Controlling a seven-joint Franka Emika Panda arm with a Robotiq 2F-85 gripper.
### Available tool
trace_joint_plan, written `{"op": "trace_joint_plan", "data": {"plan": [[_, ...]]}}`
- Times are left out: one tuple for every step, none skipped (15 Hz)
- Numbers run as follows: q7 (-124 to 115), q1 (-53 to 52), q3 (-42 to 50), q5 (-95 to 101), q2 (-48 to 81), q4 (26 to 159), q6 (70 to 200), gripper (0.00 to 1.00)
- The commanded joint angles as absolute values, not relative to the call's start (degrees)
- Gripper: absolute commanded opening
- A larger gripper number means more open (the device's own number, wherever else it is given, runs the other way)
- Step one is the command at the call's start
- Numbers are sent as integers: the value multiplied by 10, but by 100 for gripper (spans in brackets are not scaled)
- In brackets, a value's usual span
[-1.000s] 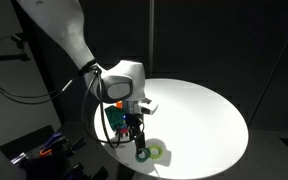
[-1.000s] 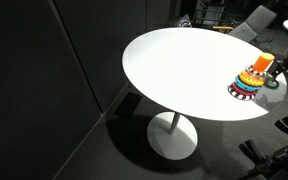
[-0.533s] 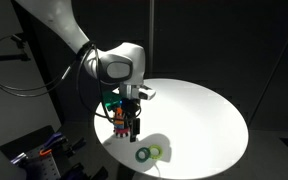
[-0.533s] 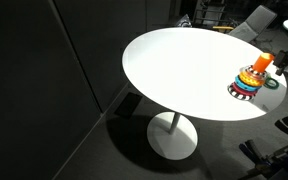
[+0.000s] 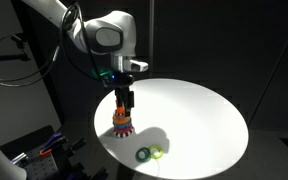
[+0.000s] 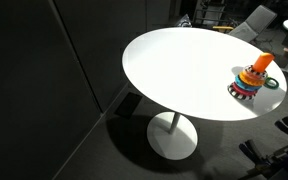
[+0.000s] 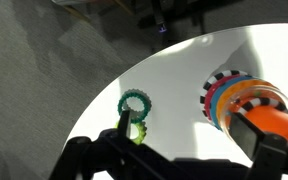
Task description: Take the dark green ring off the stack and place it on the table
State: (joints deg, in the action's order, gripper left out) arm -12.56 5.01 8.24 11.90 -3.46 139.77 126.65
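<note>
Dark green ring [image 7: 123,104] lies flat on the counter [image 5: 199,120], clear of the stack [image 5: 121,121].

Ring sits apart from the stack, toward the counter's near rim in an exterior view, touching or just beside a yellow-green ring [image 5: 158,152]. My hand [image 5: 124,101] hangs beside the stack's orange top, so the ring is off to one side and below, not under the fingers. Wrist view reads the fingers as spread with nothing between them. My call: the placing looks done, and the next move is a straight lift, keeping clear of the stack.
</note>
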Motion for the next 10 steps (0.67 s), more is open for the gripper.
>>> {"op": "trace_joint_plan", "data": {"plan": [[-94,43,57,84,-97,1398,1227,100],[-85,38,50,72,-112,1396,1219,100],[-74,34,45,61,-124,1393,1210,100],[-69,30,39,54,-139,1391,1204,100],[-64,27,34,47,-152,1387,1197,100],[-58,23,29,39,-165,1382,1190,100],[-52,19,27,31,-177,1378,1184,100],[-46,15,23,24,-189,1371,1175,100],[-44,13,20,19,-198,1366,1170,100],[-44,11,17,16,-208,1358,1159,100]]}}
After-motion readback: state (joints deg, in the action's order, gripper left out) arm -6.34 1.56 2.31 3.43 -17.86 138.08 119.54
